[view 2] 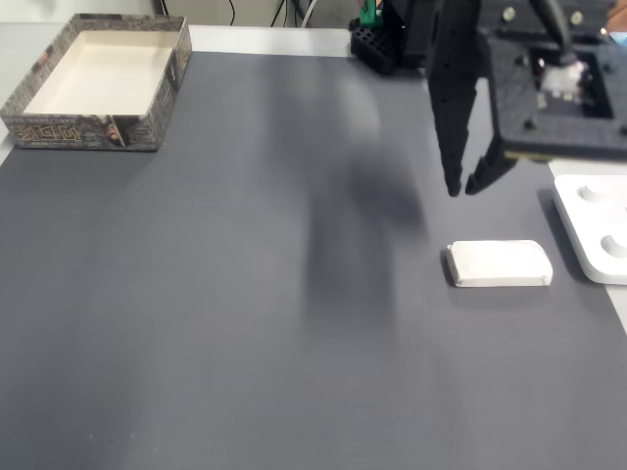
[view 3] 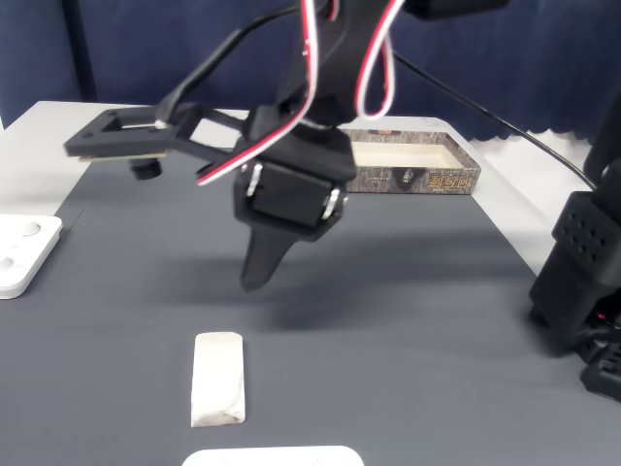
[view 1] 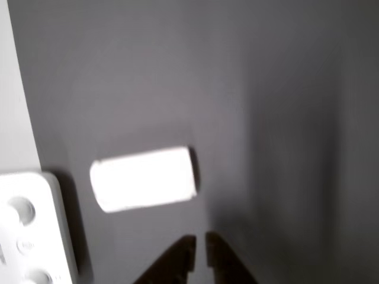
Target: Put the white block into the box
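- The white block is matte white; in a fixed view its near end carries faint grey-brown smudges. In the other view it glares plain bright white.
- The box has a plain cream-beige inside and a brownish-grey patterned rim and walls, with dark and light marks.
- The mat is a plain dark grey.
- The table beyond the mat is pale grey-white.
- The gripper is black.
- The arm's cables are red, white and black.
- The flat device with round dimples at the right edge is white.
- The curtain at the far side is dark blue.
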Controlling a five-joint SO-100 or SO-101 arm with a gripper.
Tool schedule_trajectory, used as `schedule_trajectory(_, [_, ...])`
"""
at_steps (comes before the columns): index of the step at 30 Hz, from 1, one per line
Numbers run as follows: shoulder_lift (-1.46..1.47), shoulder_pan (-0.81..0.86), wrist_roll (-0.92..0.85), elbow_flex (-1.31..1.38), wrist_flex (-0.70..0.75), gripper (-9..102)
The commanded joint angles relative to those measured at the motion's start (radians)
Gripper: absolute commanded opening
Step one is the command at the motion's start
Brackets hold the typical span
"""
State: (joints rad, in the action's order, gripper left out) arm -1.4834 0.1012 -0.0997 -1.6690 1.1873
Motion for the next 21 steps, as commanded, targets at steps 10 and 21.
schedule_trajectory(10, [0.247,-0.072,0.017,0.4,0.109,-2])
schedule_trajectory(21, [0.31,-0.087,0.064,0.495,0.229,-2])
